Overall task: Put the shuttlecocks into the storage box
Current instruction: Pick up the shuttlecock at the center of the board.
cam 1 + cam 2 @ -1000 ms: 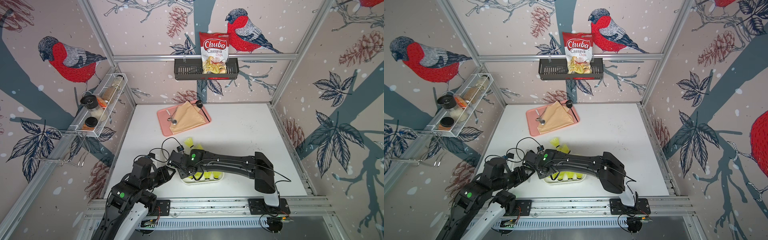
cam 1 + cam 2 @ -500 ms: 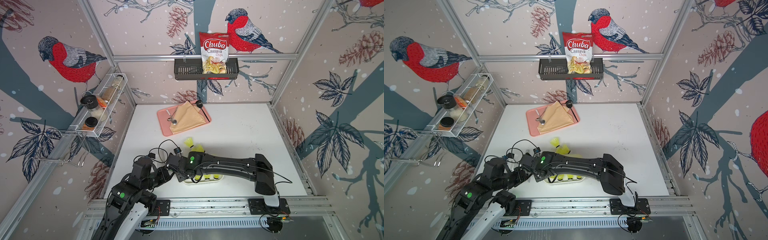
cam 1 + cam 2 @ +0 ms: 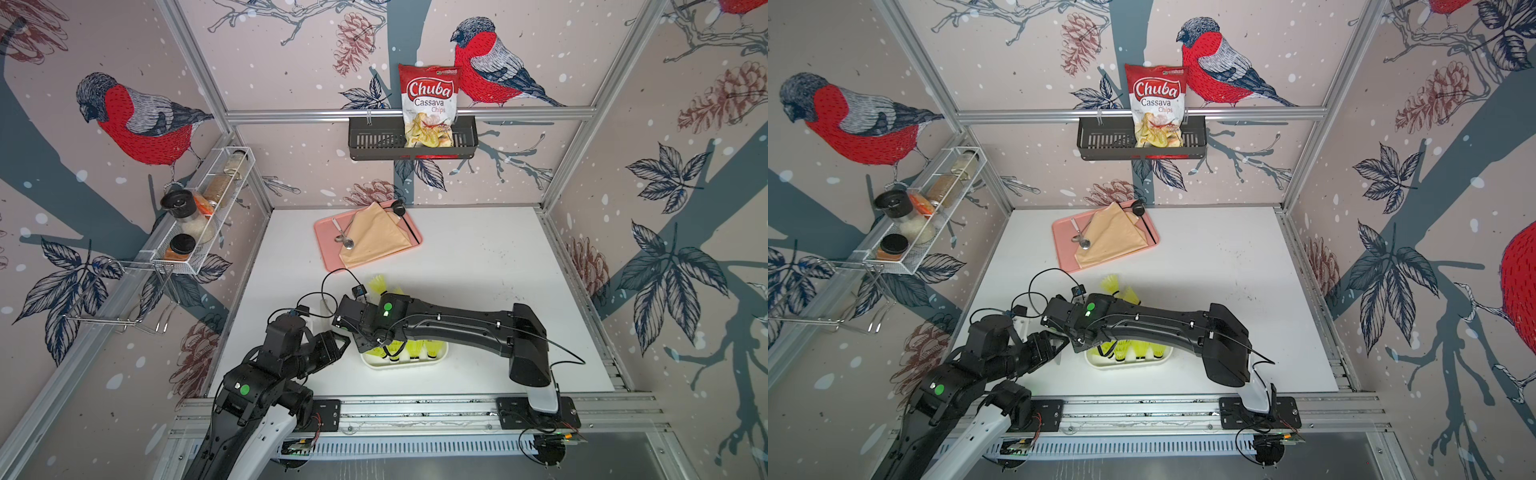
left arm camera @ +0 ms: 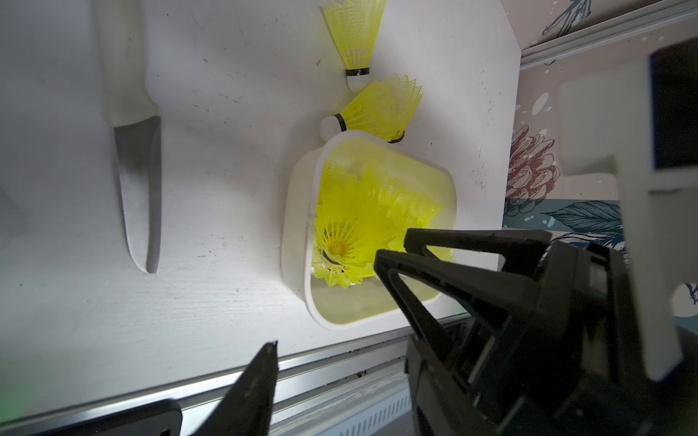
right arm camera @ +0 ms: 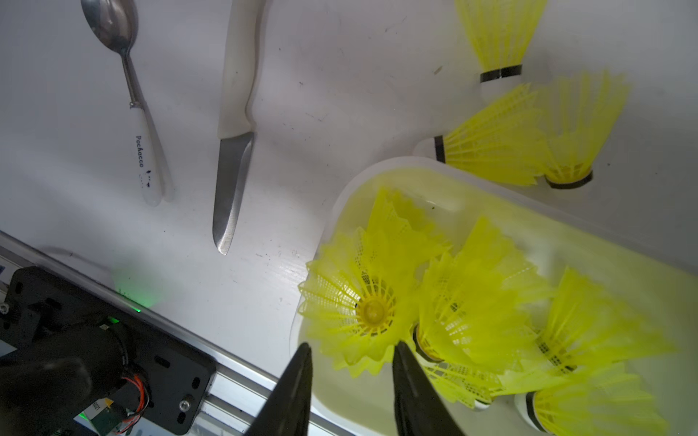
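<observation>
The white storage box (image 3: 399,365) (image 3: 1125,366) sits near the table's front edge and holds several yellow-green shuttlecocks (image 3: 415,347). My right gripper (image 5: 353,349) (image 3: 370,343) hangs over the box's left end. It is open, and its tips are above the skirt rim of an upright shuttlecock (image 5: 362,313) (image 4: 336,249) in the box (image 5: 377,170). Neither fingertip touches that skirt. Three more shuttlecocks (image 5: 498,34) (image 5: 491,143) (image 5: 578,132) lie on the table just beyond the box. My left gripper (image 4: 340,343) (image 3: 343,343) is open and empty, left of the box (image 4: 294,226).
A white-handled knife (image 5: 234,151) (image 4: 136,170) and a spoon (image 5: 139,124) lie on the table left of the box. A pink tray (image 3: 328,249) with a beige cloth (image 3: 374,237) lies at the back. The metal front rail (image 3: 415,407) runs close to the box.
My right gripper has risen slightly over the box's end and its jaws have narrowed. The left arm has barely moved.
</observation>
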Motion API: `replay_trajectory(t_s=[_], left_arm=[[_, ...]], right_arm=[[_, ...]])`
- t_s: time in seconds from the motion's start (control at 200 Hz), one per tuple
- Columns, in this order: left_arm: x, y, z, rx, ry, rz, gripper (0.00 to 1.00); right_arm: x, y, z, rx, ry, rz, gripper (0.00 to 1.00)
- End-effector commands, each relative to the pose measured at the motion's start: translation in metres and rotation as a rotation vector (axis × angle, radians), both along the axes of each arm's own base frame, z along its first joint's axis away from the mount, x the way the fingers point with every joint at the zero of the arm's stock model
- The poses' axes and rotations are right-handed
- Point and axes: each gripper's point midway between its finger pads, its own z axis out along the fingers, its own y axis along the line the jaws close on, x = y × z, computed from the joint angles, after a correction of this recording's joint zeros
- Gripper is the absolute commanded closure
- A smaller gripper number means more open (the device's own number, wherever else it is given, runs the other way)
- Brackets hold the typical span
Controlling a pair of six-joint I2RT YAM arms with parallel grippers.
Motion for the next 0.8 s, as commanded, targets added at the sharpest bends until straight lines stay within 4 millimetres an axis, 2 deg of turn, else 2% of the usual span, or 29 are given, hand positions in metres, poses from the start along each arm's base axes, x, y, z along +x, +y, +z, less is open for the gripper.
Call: replay_trajectory(t_s=[0.0,0.375,0.5,0.79], left_arm=[[0.01,-0.006,0.01,-0.025,-0.037,-0.005,0.43],[0.041,-0.023,0.018,-0.046,-0.052,-0.027,0.42],[0.053,-0.031,0.018,-0.056,-0.053,-0.043,0.41],[0.084,-0.048,0.015,-0.061,-0.062,-0.074,0.39]], right_arm=[[0.016,-0.008,0.013,0.029,-0.027,-0.055,0.62],[0.078,-0.058,0.031,0.054,-0.039,-0.172,0.61],[0.094,-0.079,0.023,0.055,-0.014,-0.19,0.61],[0.127,-0.109,0.001,0.062,0.045,-0.123,0.61]])
